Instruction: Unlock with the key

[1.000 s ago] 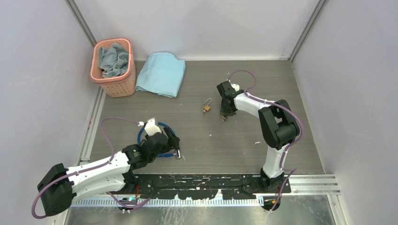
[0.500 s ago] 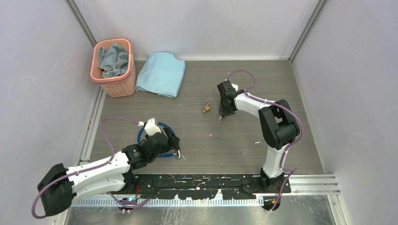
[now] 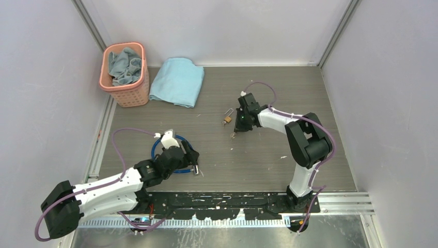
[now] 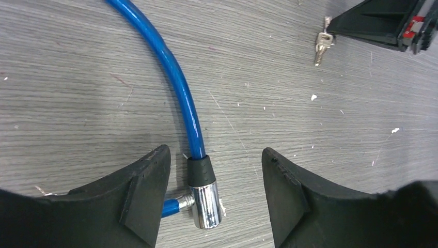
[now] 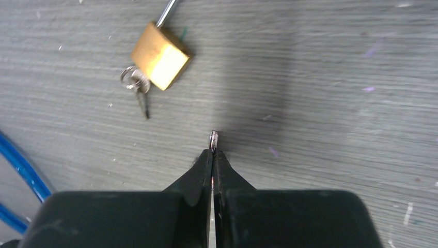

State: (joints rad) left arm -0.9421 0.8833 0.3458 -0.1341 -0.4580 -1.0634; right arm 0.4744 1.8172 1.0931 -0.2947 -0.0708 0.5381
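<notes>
The small brass padlock [image 3: 227, 120] lies on the table, also in the right wrist view [image 5: 160, 61]. My right gripper [image 3: 239, 127] [image 5: 213, 151] is shut just right of it. A thin silvery sliver of the key [image 5: 213, 138] pokes out edge-on between its tips. A second small key on a ring [image 5: 138, 88] lies on the table beside the padlock, also in the top view [image 3: 233, 135] and the right wrist view. My left gripper [image 3: 192, 164] [image 4: 214, 155] is open, straddling the blue cable's [image 4: 175, 77] silver end [image 4: 205, 206].
The blue cable coils in a loop [image 3: 154, 151] by my left gripper. A pink basket [image 3: 129, 93] holding cloth stands at the back left, with a folded light-blue towel [image 3: 177, 81] beside it. Grey walls close in the table on three sides.
My right gripper has moved left and a little nearer, and has closed on the key. My left arm has hardly moved.
</notes>
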